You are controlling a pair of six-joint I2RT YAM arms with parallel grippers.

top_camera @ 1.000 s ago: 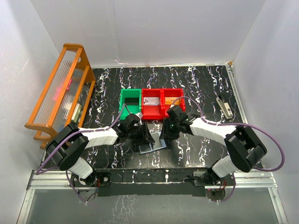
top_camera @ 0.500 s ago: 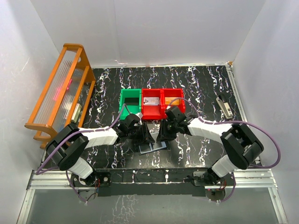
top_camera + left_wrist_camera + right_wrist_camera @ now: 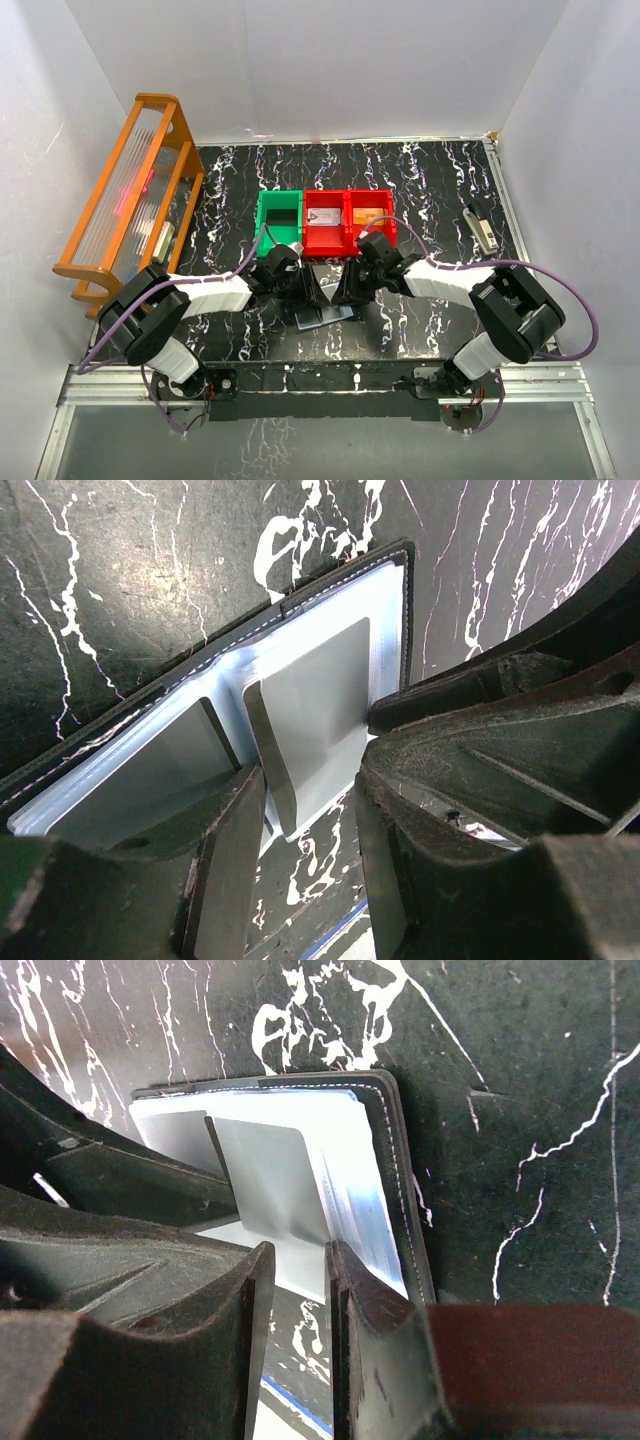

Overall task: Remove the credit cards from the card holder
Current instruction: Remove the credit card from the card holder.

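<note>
The card holder (image 3: 324, 312) lies open on the black marble table between both grippers. In the left wrist view it shows its dark stitched rim (image 3: 300, 600) and light-blue inner panels. A grey card or leaf (image 3: 315, 715) stands up from its fold, with its lower edge between my open left gripper (image 3: 310, 850). My right gripper (image 3: 302, 1330) stands at the holder's (image 3: 390, 1160) near edge, jaws a narrow gap apart, and the grey leaf (image 3: 265, 1185) reaches down to that gap. From above the left gripper (image 3: 306, 292) and the right gripper (image 3: 346, 290) almost touch over the holder.
A green bin (image 3: 279, 218) and two red bins (image 3: 326, 238) (image 3: 370, 232) stand just behind the holder; each red bin has a card in it. A wooden rack (image 3: 130, 190) is at the left and a small stapler-like object (image 3: 481, 228) at the right. A white, blue-edged sheet (image 3: 290, 1410) lies under the fingers.
My right gripper has moved left and closer to the holder, next to the left gripper. The left arm has hardly moved.
</note>
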